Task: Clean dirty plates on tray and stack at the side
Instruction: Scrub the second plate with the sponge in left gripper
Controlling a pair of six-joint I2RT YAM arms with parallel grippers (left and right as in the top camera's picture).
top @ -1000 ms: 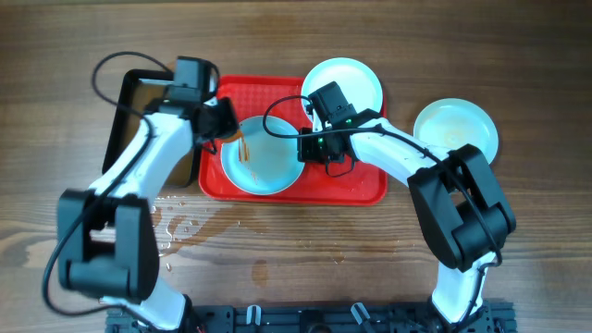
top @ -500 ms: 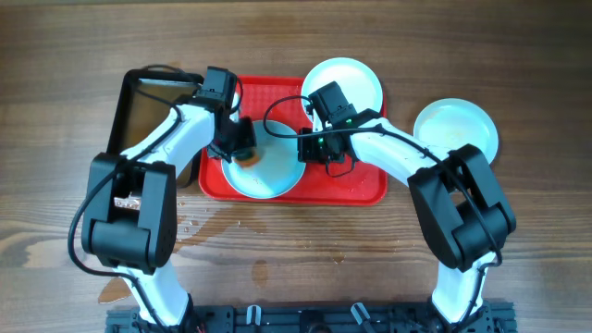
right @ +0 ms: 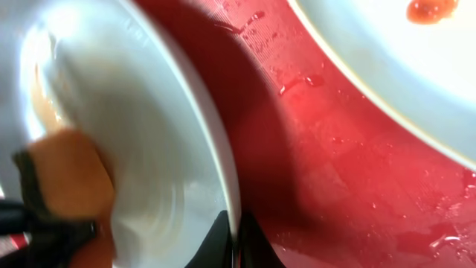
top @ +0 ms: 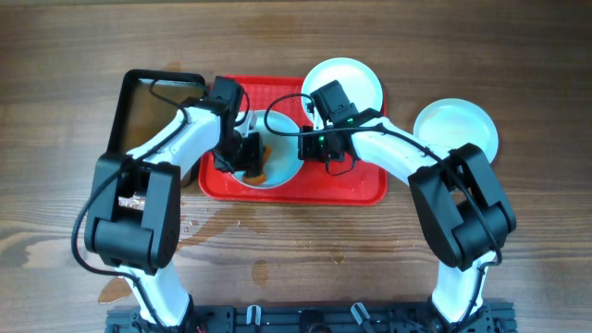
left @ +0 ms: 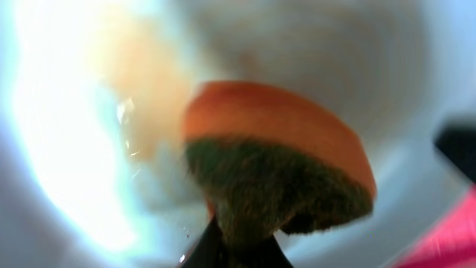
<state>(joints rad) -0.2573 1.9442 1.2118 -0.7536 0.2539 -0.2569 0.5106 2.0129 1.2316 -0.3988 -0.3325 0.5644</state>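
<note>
Since a second ago the left gripper (top: 245, 153) has swung in from the black tray's side, and its sponge (top: 256, 165) now presses on the front part of the near plate (top: 282, 171).

A wooden table (top: 518, 55) carries everything, with a wet patch (top: 185, 217) in front of the trays. The red tray (top: 361, 185) lies at centre, its floor beaded with water in the right wrist view. The black tray (top: 129, 102) lies just left of it.

Three plates show. The near plate sits on the red tray's left half. The far plate (top: 347, 79) lies across the tray's far right corner, partly beyond the rim. The third plate (top: 455, 128) rests on the table, well right of the tray.

The right gripper (top: 310, 148) is closed narrowly, pinching the near plate's right rim. The left gripper clamps the orange, green-backed sponge.

A pale orange-brown smear (left: 141, 82) streaks the near plate beside the sponge. A small red sauce spot (right: 430, 9) marks the far plate.
</note>
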